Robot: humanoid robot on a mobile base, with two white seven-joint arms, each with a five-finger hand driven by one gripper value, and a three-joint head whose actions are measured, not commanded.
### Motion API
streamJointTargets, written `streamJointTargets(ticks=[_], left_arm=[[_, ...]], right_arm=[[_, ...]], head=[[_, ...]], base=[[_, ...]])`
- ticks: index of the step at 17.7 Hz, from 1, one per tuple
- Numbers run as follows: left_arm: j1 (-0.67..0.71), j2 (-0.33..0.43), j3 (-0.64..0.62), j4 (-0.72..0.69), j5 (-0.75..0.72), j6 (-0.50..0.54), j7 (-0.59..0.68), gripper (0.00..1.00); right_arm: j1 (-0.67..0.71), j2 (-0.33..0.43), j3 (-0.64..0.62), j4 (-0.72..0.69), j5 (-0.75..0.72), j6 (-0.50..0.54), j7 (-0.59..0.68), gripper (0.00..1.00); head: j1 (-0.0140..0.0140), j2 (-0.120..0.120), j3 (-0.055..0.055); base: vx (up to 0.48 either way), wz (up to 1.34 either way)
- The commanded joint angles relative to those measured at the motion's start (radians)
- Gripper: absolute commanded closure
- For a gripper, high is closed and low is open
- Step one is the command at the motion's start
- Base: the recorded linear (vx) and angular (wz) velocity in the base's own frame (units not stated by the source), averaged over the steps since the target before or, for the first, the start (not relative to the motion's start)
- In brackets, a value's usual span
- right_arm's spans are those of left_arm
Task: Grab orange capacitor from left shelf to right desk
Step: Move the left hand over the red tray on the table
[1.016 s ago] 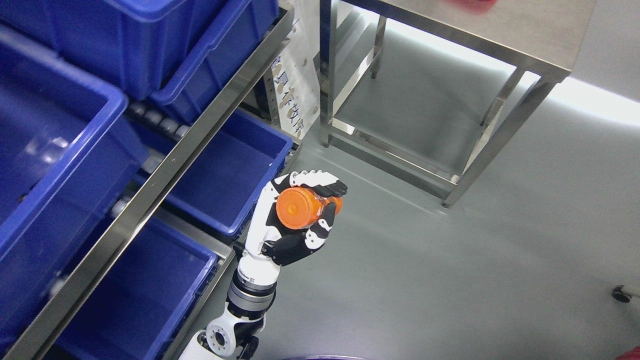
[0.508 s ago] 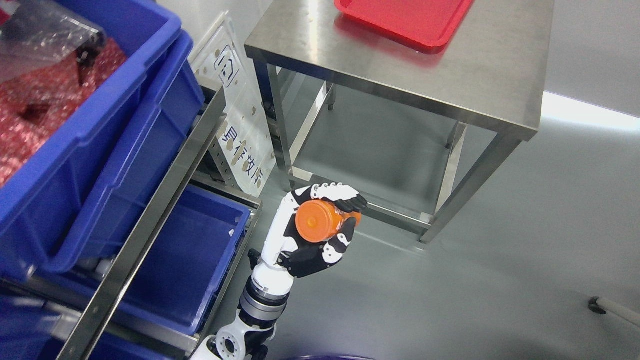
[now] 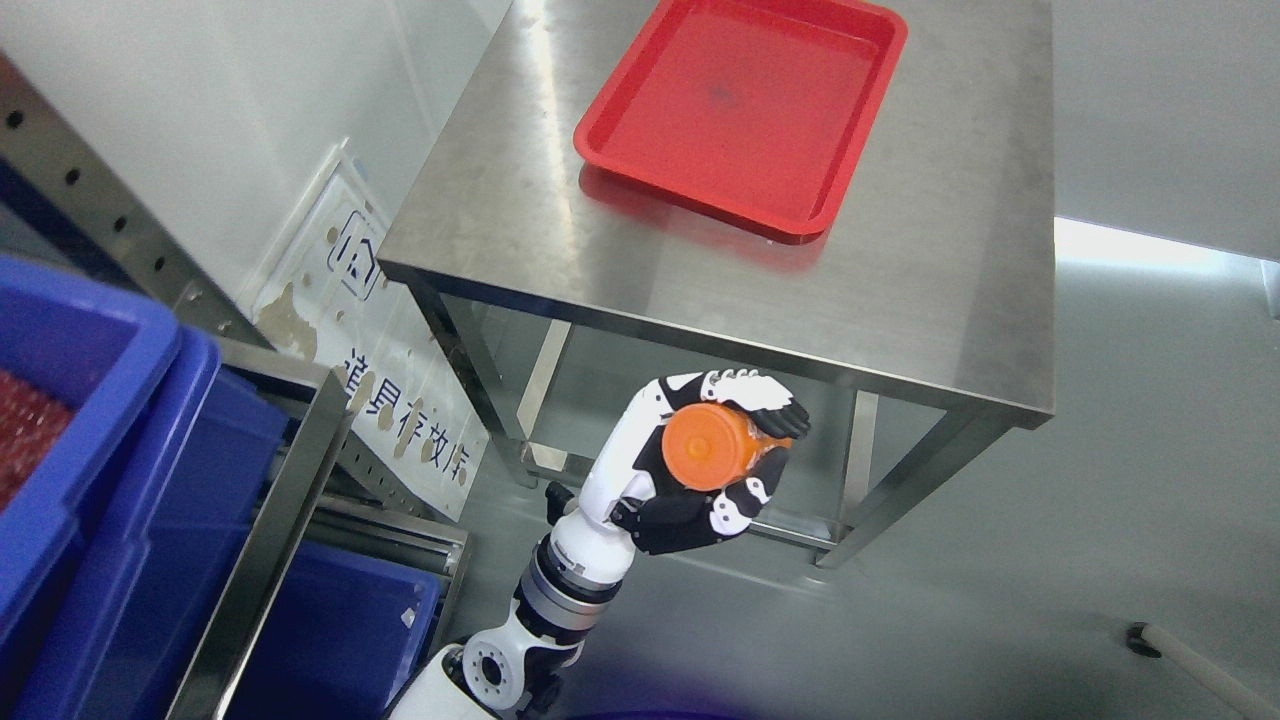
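Carrying step, head view only. Left hand (image 3: 705, 470) is wrapped closed round the orange capacitor (image 3: 712, 450): white-and-black fingers (image 3: 760, 395) curl over the top, thumb presses from below, and the flat round end faces the camera. Hand and part sit in the air below the near edge of the steel desk (image 3: 950, 300), in front of its legs, not yet above the top. Red tray (image 3: 740, 110) lies on the desk's far half. Blue bins (image 3: 110, 480) and shelf rail at left. Right arm not seen.

Judgement: lift first so the knuckles clear the desk edge, then move forward over the top. Keep the grip firm, since the smooth cylinder could slip endwise. Lower until it touches before letting go.
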Motion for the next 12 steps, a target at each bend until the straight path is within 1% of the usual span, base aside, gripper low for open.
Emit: streamJointTargets(ticks=[1, 3, 4, 8, 12], left_arm=[[-0.108, 0.017, -0.06, 0.011, -0.007, 0.085, 0.01, 0.97], [-0.136, 0.017, -0.06, 0.015, -0.007, 0.145, 0.011, 0.97], [-0.16, 0.017, -0.055, 0.02, -0.007, 0.191, 0.013, 0.97], [-0.341, 0.017, -0.053, 0.05, -0.007, 0.35, 0.051, 0.96], [-0.461, 0.017, -0.026, 0.118, -0.007, 0.556, 0.114, 0.96]], right_arm=[[0.021, -0.018, -0.012, -0.017, 0.006, 0.0, 0.0, 0.0], [0.021, -0.018, -0.012, -0.017, 0.006, 0.0, 0.0, 0.0], [0.021, -0.018, -0.012, -0.017, 0.006, 0.0, 0.0, 0.0], [0.021, -0.018, -0.012, -0.017, 0.006, 0.0, 0.0, 0.0], [0.021, -0.018, -0.012, -0.017, 0.006, 0.0, 0.0, 0.0]], head=[[0.0, 0.0, 0.0], [0.0, 0.0, 0.0], [0.0, 0.0, 0.0], [0.0, 0.0, 0.0], [0.0, 0.0, 0.0]], base=[[0.317, -0.2], [0.305, -0.19], [0.293, -0.17], [0.239, -0.13], [0.176, -0.01]])
